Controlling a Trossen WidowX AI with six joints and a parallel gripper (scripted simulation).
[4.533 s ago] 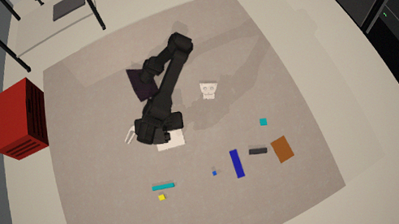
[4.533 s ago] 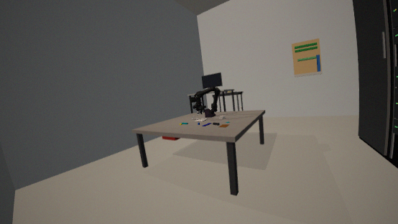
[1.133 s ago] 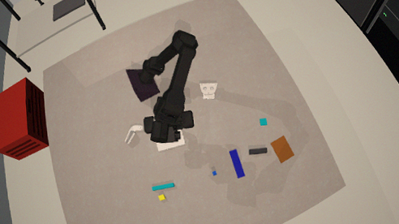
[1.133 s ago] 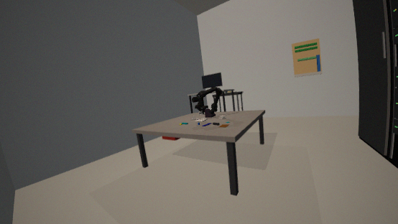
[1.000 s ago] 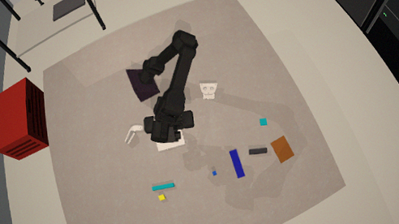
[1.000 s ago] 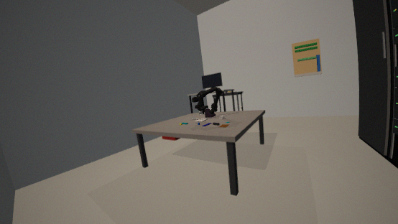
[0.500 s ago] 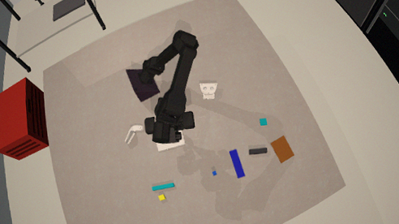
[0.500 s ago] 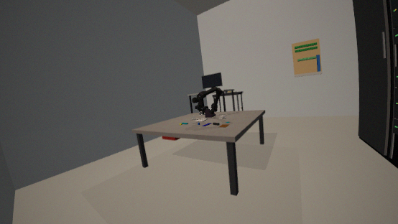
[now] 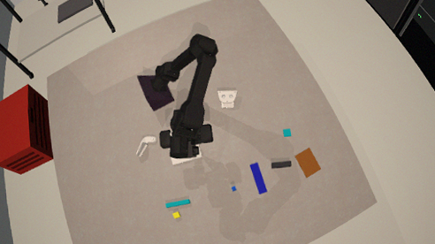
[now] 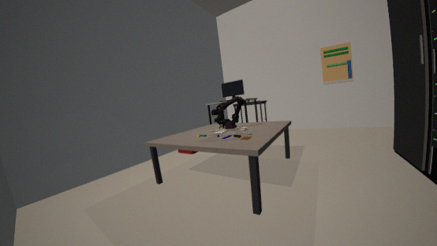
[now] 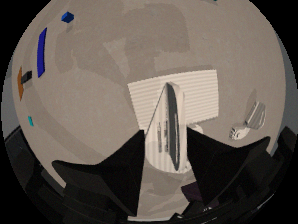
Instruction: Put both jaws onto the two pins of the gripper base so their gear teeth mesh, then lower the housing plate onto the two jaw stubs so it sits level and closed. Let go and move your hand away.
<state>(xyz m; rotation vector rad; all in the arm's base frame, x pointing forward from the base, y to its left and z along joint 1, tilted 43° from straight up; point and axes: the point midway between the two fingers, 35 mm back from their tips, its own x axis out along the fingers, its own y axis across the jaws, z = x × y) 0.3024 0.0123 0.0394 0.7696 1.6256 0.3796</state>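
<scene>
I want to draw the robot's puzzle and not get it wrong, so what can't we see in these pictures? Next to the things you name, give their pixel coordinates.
- Top view: the gripper [image 9: 186,153] [image 11: 162,132] hides what it pinches and part of the ridged white plate [image 9: 186,160] [image 11: 200,90].
- Exterior view: the white parts are too small to tell apart.
- Wrist view: the held white piece [image 11: 181,125] is seen edge-on, so its full shape is unclear.
</scene>
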